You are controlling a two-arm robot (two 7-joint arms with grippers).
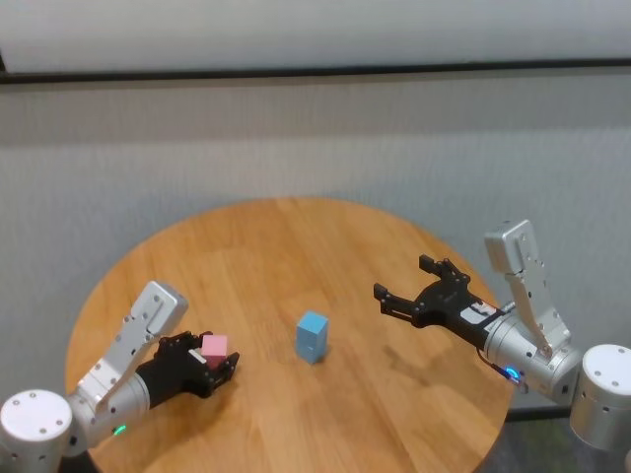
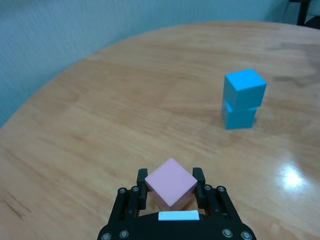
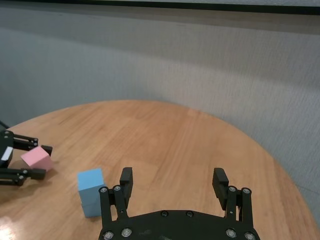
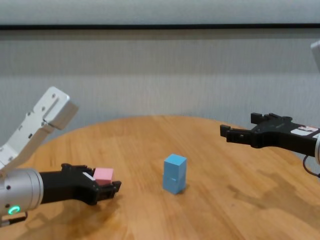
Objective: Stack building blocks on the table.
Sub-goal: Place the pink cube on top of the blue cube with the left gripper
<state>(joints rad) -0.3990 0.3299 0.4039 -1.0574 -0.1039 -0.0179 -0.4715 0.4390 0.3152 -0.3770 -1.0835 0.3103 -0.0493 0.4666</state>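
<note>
My left gripper point(image 2: 171, 187) pinches the pale pink cube point(image 2: 171, 183), a matte block, left of the blue stack point(image 1: 313, 336) near the middle of the table point(image 1: 276, 256). That stack is two light blue cubes, the top one slightly twisted. My right gripper point(image 1: 414, 288) hangs spread wide, right of the stack.

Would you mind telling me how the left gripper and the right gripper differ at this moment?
The left gripper is shut on the pink block, low at the table's left side; the right gripper is open and empty. In the chest view the right one hovers well above the tabletop, to the right of the two stacked blue blocks. Both are black and point toward that stack.
</note>
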